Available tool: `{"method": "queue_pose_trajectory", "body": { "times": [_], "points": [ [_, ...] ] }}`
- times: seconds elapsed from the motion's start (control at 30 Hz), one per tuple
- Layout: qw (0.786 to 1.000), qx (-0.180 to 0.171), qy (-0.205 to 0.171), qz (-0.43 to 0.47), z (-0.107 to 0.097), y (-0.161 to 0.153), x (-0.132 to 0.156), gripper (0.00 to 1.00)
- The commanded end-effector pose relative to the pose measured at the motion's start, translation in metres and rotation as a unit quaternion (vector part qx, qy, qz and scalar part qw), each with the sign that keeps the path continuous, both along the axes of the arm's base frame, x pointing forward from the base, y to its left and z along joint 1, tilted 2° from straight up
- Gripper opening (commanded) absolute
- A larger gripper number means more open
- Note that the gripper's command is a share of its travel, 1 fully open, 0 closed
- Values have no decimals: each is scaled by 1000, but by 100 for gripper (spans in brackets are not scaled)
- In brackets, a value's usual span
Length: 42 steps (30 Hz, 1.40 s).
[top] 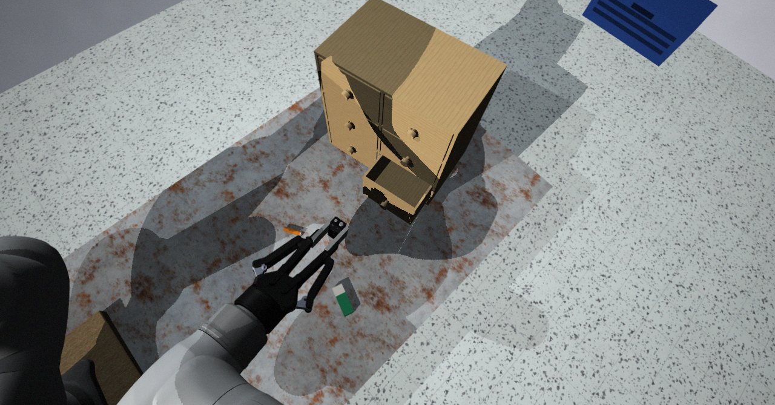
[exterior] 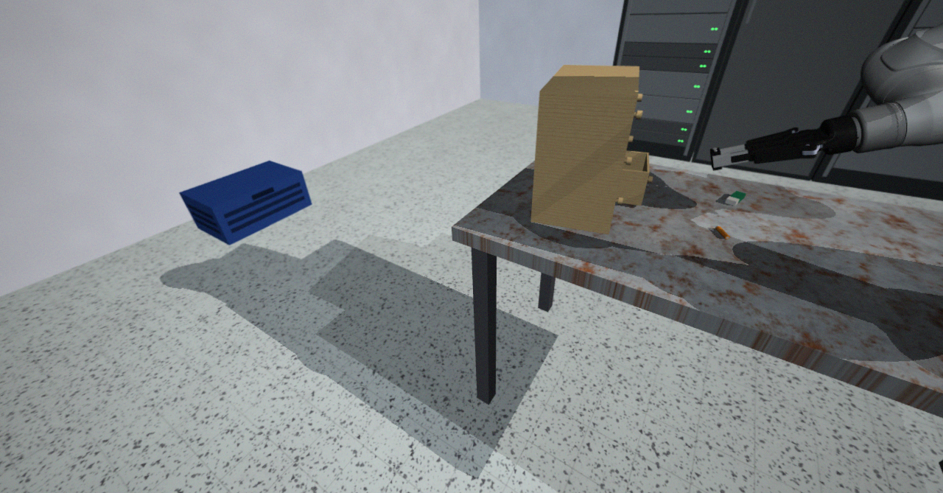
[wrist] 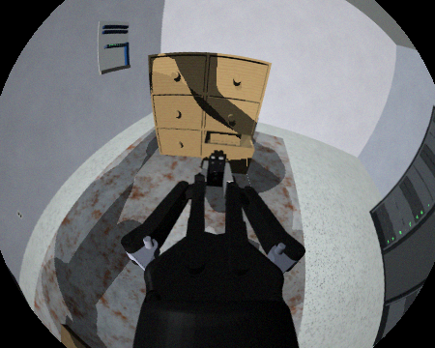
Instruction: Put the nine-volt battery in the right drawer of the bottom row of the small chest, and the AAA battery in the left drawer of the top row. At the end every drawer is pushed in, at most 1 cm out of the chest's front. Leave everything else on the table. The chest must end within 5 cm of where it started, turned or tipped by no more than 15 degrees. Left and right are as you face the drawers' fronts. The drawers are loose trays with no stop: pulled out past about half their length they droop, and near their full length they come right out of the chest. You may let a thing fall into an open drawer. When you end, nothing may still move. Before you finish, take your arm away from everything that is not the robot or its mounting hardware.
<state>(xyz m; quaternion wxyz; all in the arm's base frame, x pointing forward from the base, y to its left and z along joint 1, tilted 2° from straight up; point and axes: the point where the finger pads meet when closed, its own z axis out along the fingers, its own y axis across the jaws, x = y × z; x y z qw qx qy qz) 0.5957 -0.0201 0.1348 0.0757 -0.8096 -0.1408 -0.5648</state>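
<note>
The small wooden chest [top: 460, 83] [exterior: 580, 153] [wrist: 180, 99] stands upright on the table. Its bottom right drawer [top: 398, 198] [exterior: 636, 185] [wrist: 239, 152] is pulled partly out; the visible inside looks empty. The other drawers look pushed in. My gripper [top: 333, 233] [exterior: 728, 158] [wrist: 216, 169] points nearly level toward the chest, in front of that drawer and above the table. It is shut on the black nine-volt battery [top: 337, 223] [wrist: 217, 166], whose two terminals face outward. The orange AAA battery [top: 292, 230] [exterior: 722, 232] lies on the table to the left of the gripper.
A green and white block [top: 345, 301] [exterior: 735, 197] lies on the table, to the right of the gripper. A brown board or box [top: 97, 348] is at the arm's base. A blue toolbox [top: 656, 6] [exterior: 250, 196] is beyond the table, behind the chest.
</note>
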Motion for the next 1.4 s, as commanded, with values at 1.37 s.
{"method": "queue_pose_trajectory", "body": {
  "times": [1.37],
  "points": [
    [1000, 0, -1, 0, 0, 17, 52, 14]
  ]
}}
